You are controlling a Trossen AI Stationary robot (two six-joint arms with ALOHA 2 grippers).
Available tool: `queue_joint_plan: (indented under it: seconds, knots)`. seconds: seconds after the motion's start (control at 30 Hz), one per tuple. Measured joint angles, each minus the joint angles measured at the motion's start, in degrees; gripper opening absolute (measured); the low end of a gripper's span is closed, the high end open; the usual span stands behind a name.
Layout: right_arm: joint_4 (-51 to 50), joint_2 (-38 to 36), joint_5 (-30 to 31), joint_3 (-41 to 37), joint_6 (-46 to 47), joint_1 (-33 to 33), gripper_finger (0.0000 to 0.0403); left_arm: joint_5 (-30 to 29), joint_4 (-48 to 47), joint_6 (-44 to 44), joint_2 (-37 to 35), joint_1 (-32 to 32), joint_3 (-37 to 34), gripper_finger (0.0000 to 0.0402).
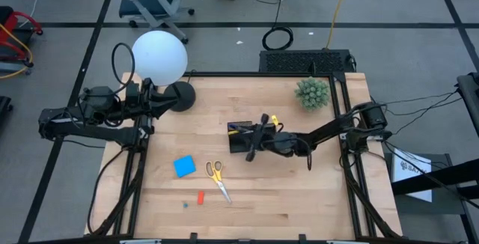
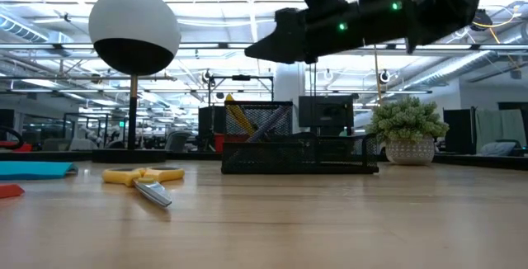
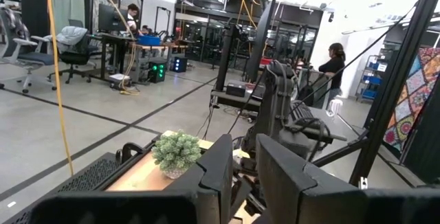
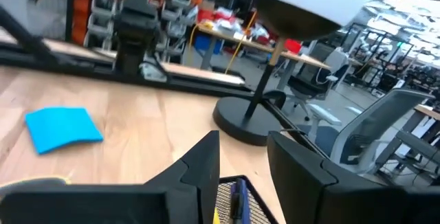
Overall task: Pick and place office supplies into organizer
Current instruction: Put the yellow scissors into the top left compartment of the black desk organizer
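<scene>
Nearest the worktop's (image 1: 299, 199) front edge lies the red eraser piece (image 1: 200, 197), with the yellow-handled scissors (image 1: 217, 177) and blue pad (image 1: 184, 166) just beyond, all in front of the organizer (image 1: 243, 137). Over the organizer hangs the right hand (image 1: 258, 145), fingers (image 4: 199, 165) parted and holding nothing. Farther back, by the lamp base (image 1: 179, 96), the left hand (image 1: 161, 103) waits, fingers narrowly apart; no readable writing shows.

A pale wooden desk (image 1: 299, 191) is seen inside a dark frame. On it are set a black mesh organizer (image 1: 245, 138) near the middle, a round black lamp base (image 1: 179, 96) at the back left, and a green spiky plant (image 1: 312, 93) at the back right. A blue pad (image 1: 184, 166), yellow-handled scissors (image 1: 217, 177) and a small red piece (image 1: 200, 197) are laid toward the front.
</scene>
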Motion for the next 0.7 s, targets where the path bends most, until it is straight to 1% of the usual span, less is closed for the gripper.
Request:
queue_joint_plan:
  seconds: [0.3, 0.5, 0.6, 0.7]
  knots:
    - [-14.3, -0.2, 0.0, 7.3, -3.4, 1.2, 0.0114, 0.0, 0.0, 0.0, 0.0, 0.0, 0.0, 0.0072]
    - [-16.6, -0.2, 0.0, 9.1, -5.8, 1.5, 0.0114, 0.0, 0.0, 0.0, 0.0, 0.0, 0.0, 0.0072]
    - [-16.9, -0.3, 1.6, 9.2, -5.9, 1.6, 0.0114, 0.0, 0.0, 0.0, 0.0, 0.0, 0.0, 0.0072]
    - [-20.0, -1.8, 1.8, 9.2, -5.8, 1.6, 0.0114, 0.0, 0.0, 0.0, 0.0, 0.0, 0.0, 0.0072]
